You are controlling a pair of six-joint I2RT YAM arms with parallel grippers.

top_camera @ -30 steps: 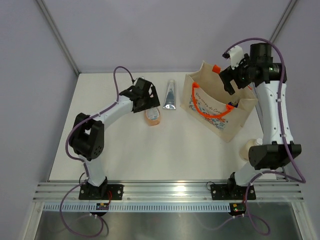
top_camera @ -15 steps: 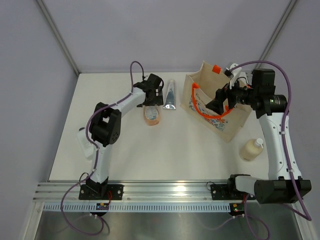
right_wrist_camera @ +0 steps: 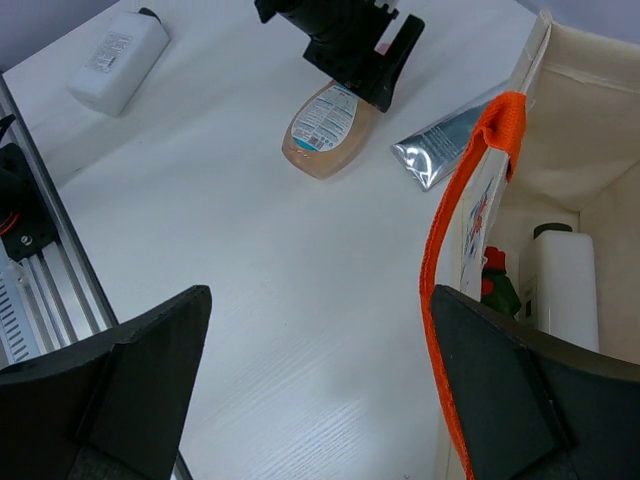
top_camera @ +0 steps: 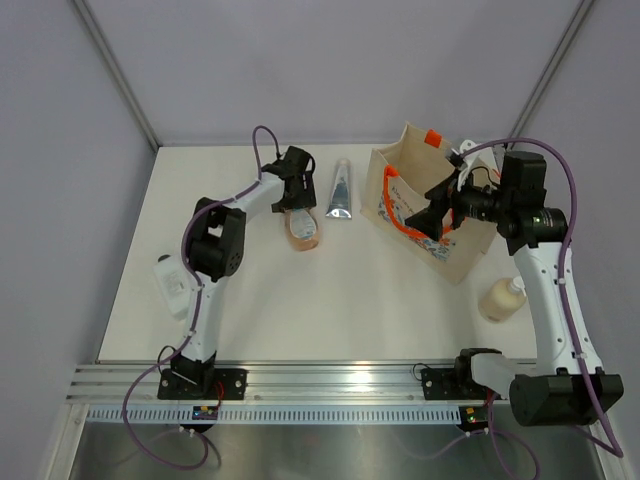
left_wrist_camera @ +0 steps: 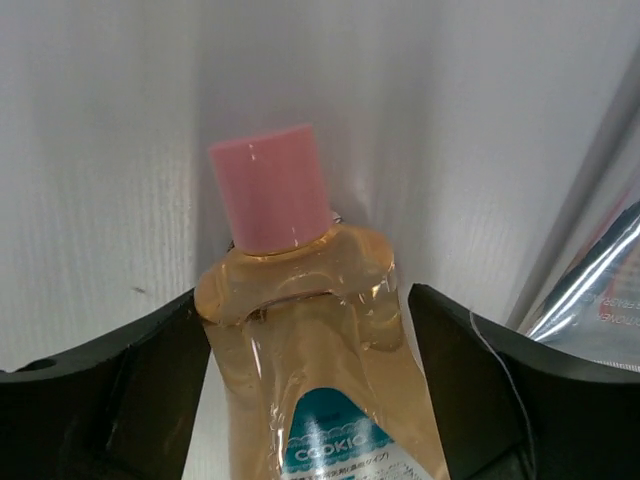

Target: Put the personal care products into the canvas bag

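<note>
A peach-pink bottle [top_camera: 304, 232] with a pink cap [left_wrist_camera: 270, 190] lies on the white table. My left gripper [top_camera: 296, 206] has drawn in on its shoulders [left_wrist_camera: 300, 310], the left finger against it and the right finger at its side. Beside it lies the silver tube [top_camera: 340, 190]. The canvas bag [top_camera: 452, 256] stands at the right, holding a white bottle with a dark cap [right_wrist_camera: 558, 282] and a green one with a red cap [right_wrist_camera: 497, 282]. My right gripper [top_camera: 432, 214] hangs open and holds nothing [right_wrist_camera: 320, 385], over the bag's orange handle [right_wrist_camera: 468, 250].
A white bottle [top_camera: 172, 285] lies near the table's left edge, close to the left arm's elbow. A cream pump bottle [top_camera: 503, 298] lies to the right of the bag, by the right arm. The aluminium rail [top_camera: 330, 385] runs along the near edge.
My left gripper's fingers have drawn in around the peach-pink bottle. The right gripper has swung from the bag's far right corner to over its near handle.
</note>
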